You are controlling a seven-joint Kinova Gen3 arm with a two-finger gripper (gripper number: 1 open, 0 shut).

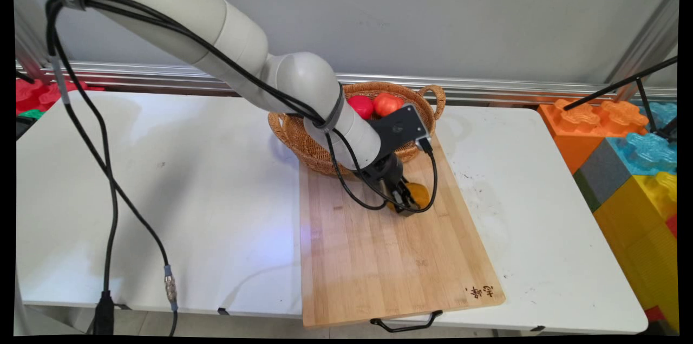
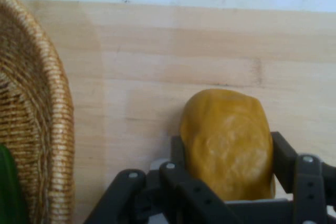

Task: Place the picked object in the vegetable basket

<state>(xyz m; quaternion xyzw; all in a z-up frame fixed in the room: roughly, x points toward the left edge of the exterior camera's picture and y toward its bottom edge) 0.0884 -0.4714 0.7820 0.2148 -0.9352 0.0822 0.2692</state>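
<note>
A yellow-orange rounded fruit, like a mango [image 2: 227, 141], lies on the wooden cutting board [image 1: 379, 257] near its far end. My gripper [image 1: 405, 202] is down on the board with its black fingers [image 2: 181, 153] on both sides of the mango [image 1: 419, 193], pressed against it. Just behind it stands a wicker basket [image 1: 303, 141] with a red fruit [image 1: 361, 106] and an orange-red one [image 1: 386, 103] inside. The hand view shows the basket's woven wall [image 2: 39, 124] at the left, with something green [image 2: 8, 192] in it.
The board overhangs the table's near edge, where a black handle [image 1: 406, 323] shows. Large orange, blue and yellow toy blocks [image 1: 633, 170] are stacked off the table's right side. Black cables [image 1: 108, 181] hang down over the table's left part.
</note>
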